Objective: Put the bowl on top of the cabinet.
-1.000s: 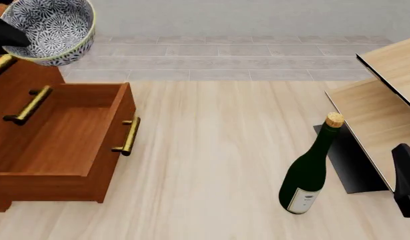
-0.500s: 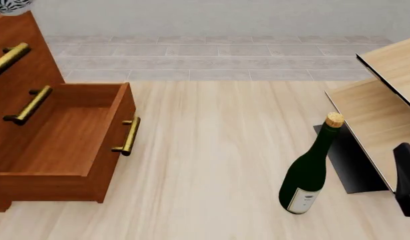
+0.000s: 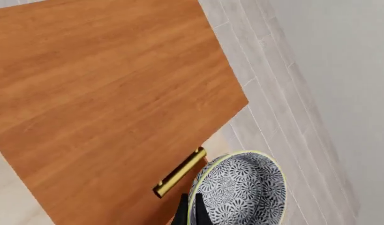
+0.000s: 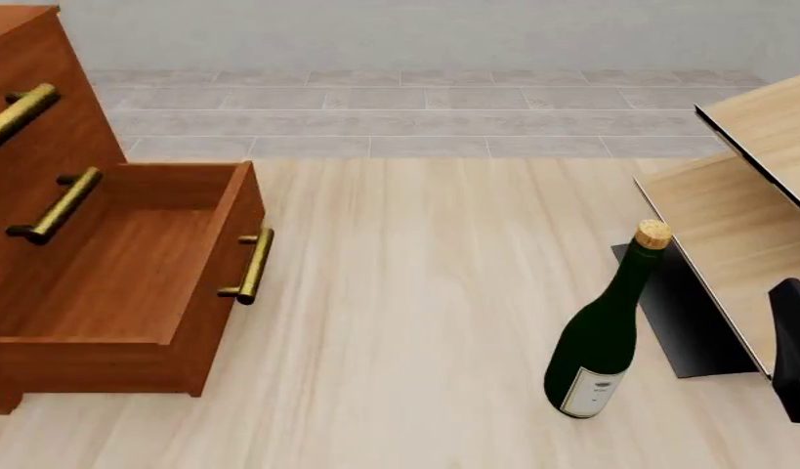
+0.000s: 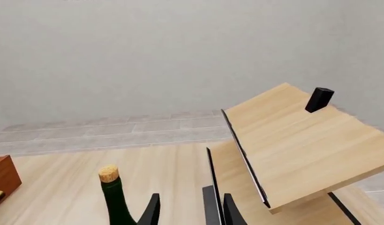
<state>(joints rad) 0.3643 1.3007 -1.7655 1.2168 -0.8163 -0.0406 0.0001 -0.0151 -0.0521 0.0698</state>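
Note:
In the left wrist view the speckled blue-grey and white bowl (image 3: 242, 192) hangs tilted, with my left gripper (image 3: 190, 214) shut on its pale rim. The cabinet's flat reddish-brown top (image 3: 104, 89) fills most of that view, and the bowl shows just past its edge, beside a brass handle (image 3: 179, 172). In the front view the cabinet (image 4: 35, 117) stands at the left with one drawer (image 4: 126, 264) pulled out; neither the bowl nor the left gripper shows there. My right gripper (image 5: 190, 213) is open and holds nothing; it sits at the front view's right edge (image 4: 793, 357).
A dark green corked bottle (image 4: 602, 332) stands upright at the front right of the table. Behind it is a pale light-wood shelf unit (image 4: 751, 195) with a black base (image 4: 687, 322). A grey tiled strip (image 4: 426, 107) runs along the back.
The bowl and my left gripper have moved up and left out of the front view's top left corner. The right arm, bottle and drawer have not moved.

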